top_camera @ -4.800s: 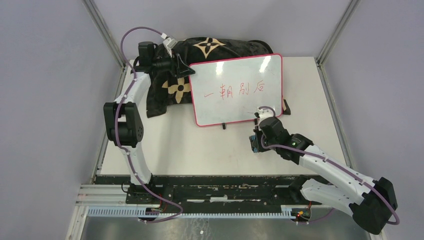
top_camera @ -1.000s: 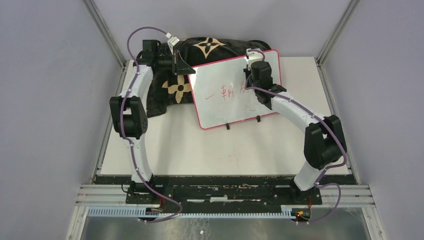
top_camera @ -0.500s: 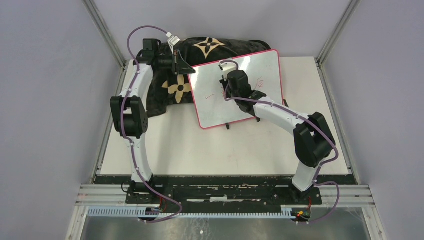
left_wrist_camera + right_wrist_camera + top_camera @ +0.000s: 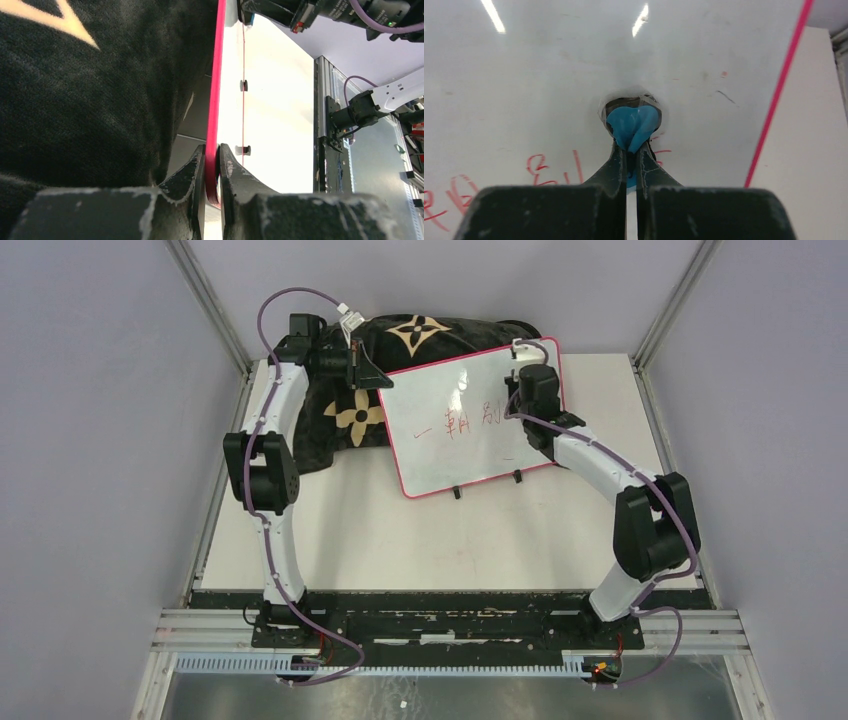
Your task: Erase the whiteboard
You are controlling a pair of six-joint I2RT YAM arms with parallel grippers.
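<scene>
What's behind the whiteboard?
A black cushion with tan flowers lies behind the whiteboard, showing past its top and left edges. The board hides the rest of it. The left gripper is shut on the board's left edge.

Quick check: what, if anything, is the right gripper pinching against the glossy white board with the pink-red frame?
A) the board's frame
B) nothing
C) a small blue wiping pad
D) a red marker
C: the right wrist view shows the right gripper shut on a small blue wiping pad held against the glossy white pink-framed whiteboard.
</scene>
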